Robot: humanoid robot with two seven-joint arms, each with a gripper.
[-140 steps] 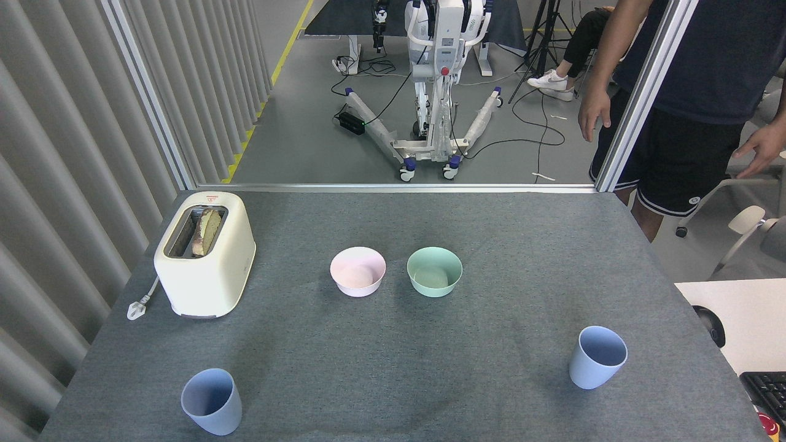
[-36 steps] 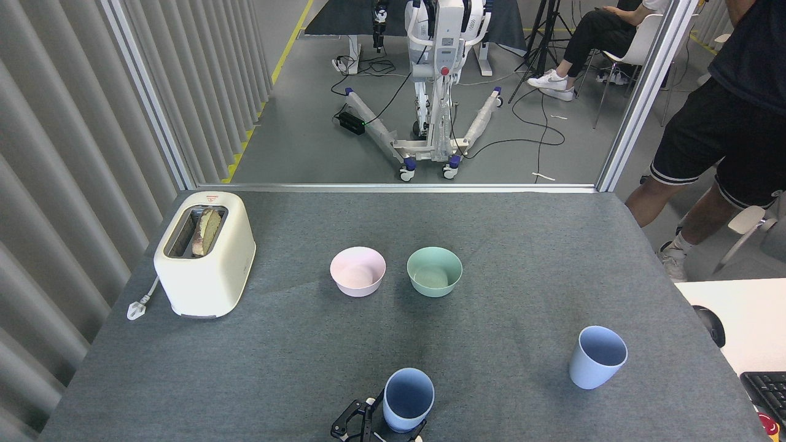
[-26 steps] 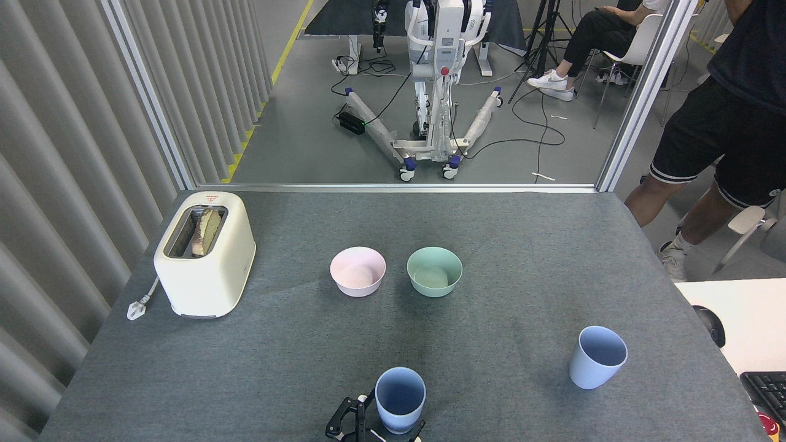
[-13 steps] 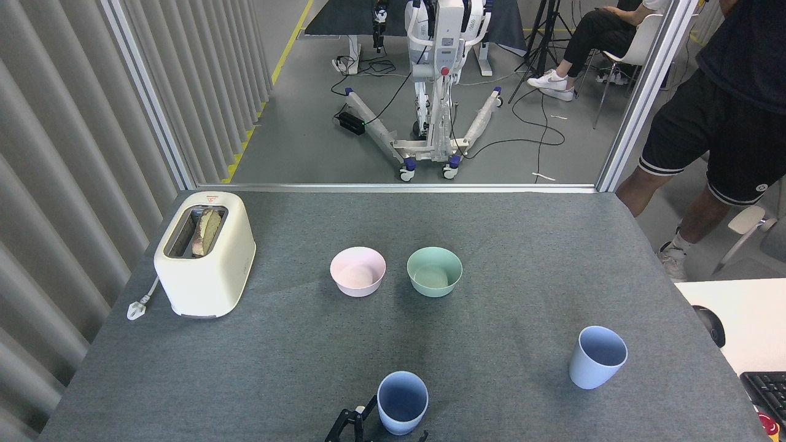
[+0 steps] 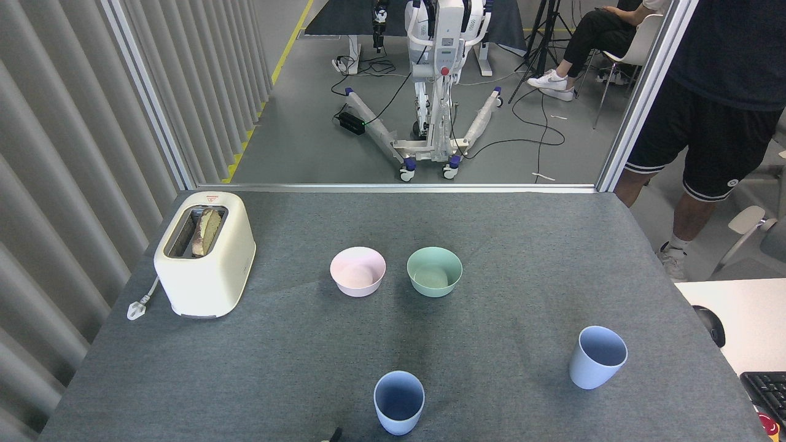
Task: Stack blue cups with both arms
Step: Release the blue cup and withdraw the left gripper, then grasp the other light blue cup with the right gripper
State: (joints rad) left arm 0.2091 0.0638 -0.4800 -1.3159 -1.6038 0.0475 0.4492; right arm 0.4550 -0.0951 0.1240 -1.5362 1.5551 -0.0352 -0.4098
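Standing apart: two blue cups, grippers all but out of frame

Sitting upright at the near edge of the grey felt-covered table is one pale blue matte plastic tumbler, mouth open to the camera. And there's its twin, the second pale blue tumbler, well off to the right, upright too, leaning a touch in this view. Nothing stacked yet!

Just left of the near cup's base, a tiny black sliver pokes up at the bottom edge. Which part of the arm it is cannot be told, nor whether any fingers are spread or pressed together. It sits beside the cup, not touching it.

Behind, a pink round bowl and a mint-green round bowl sit side by side, apart. Far left, a cream toaster with bread in its slot.
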